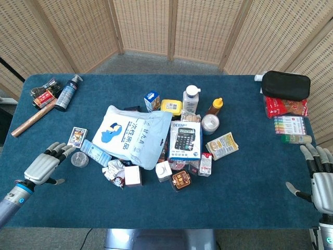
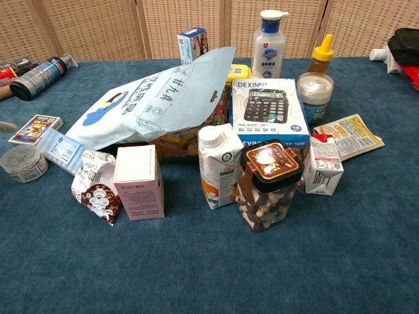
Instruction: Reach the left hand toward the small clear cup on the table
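Observation:
The small clear cup point(image 1: 79, 159) sits on the blue table left of the pile; it also shows in the chest view as the clear cup point(image 2: 23, 163) at the far left. My left hand point(image 1: 45, 165) hovers just left of the cup, fingers spread and pointing at it, holding nothing. A fingertip point(image 2: 5, 127) of it shows at the chest view's left edge. My right hand point(image 1: 318, 174) rests open at the table's right front corner, far from the cup.
A card deck point(image 1: 77, 136) and a blue tissue pack point(image 1: 95, 152) lie close behind and right of the cup. A large white-blue bag point(image 1: 135, 134), cartons, a calculator box point(image 1: 186, 139) and jars crowd the middle. A wooden rod and bottle point(image 1: 68, 92) lie far left.

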### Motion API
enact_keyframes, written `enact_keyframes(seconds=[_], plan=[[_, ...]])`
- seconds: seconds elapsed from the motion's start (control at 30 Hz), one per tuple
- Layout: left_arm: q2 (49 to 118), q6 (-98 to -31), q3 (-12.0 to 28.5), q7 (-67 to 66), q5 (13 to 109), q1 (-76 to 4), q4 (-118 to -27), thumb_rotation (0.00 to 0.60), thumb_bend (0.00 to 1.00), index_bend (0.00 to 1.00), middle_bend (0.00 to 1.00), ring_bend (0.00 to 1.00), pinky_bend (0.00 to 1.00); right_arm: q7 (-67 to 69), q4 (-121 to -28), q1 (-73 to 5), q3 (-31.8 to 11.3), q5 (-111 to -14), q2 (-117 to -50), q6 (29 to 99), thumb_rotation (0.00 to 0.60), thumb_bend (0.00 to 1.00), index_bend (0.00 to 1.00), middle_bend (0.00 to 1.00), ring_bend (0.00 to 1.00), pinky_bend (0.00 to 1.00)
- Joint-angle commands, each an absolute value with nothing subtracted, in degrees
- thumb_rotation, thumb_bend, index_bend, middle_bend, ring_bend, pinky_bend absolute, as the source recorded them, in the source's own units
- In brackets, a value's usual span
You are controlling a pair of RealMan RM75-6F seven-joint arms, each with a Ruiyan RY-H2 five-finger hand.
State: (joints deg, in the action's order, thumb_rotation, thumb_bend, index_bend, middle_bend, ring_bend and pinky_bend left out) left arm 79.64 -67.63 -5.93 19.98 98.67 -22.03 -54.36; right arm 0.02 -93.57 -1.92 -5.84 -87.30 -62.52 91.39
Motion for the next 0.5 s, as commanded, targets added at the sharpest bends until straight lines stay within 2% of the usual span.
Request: enact_keyframes(seconds=[0.03, 0.17, 0.23, 0.3, 0.37, 0.5], plan=[[80.3, -66.8, -5.6, 19.0, 97.8, -22.6, -54.8, 0.6, 0.0, 0.0, 0.0, 0.0, 0.0, 0.4, -93.5, -1.9, -5.9, -87.2, -62.4, 91.4, 0.59, 0.0, 0.0, 0.0, 0.0, 0.0], [80.7, -65.5, -5.2, 18.0, 96.9, -23.6, -55.6, 0.6, 0.0, 0.0, 0.0, 0.0, 0.0, 0.9, -93.5, -1.7, -5.9, -87.3, -62.2, 91.6, 0.591, 0.0, 0.0, 0.0, 0.0, 0.0], [81.0, -65.2, -4.9, 18.0, 96.4, -24.0, -56.2, 0.6, 0.0, 0.04, 0.0, 0.0, 0.01, 1.2, -93.5, -1.7, -6.0, -87.3, -62.1, 91.8, 0.591, 0.0, 0.0, 0.0, 0.0, 0.0], [81.3, -64.6, -4.7, 17.2, 96.0, -24.5, -56.6, 0.6, 0.0, 0.08, 0.02, 0.02, 0.06, 1.4, -93.6, -1.6, -6.0, -87.2, -62.0, 91.8, 0.591, 0.0, 0.0, 0.0, 0.0, 0.0], [81.6, -64.3, -4.5, 16.3, 95.6, -24.8, -57.2, 0.6, 0.0, 0.18, 0.12, 0.12, 0.16, 1.5, -93.5, -1.6, -6.0, -87.2, -62.0, 91.9, 0.59, 0.0, 0.0, 0.0, 0.0, 0.0], [82.6, -65.5, -3.6, 13.6, 94.7, -24.7, -57.6, 0.6, 0.0, 0.46, 0.44, 0.45, 0.5, 1.7, -93.5, -1.5, -6.1, -87.2, -61.9, 92.1, 0.59, 0.0, 0.0, 0.0, 0.0, 0.0]])
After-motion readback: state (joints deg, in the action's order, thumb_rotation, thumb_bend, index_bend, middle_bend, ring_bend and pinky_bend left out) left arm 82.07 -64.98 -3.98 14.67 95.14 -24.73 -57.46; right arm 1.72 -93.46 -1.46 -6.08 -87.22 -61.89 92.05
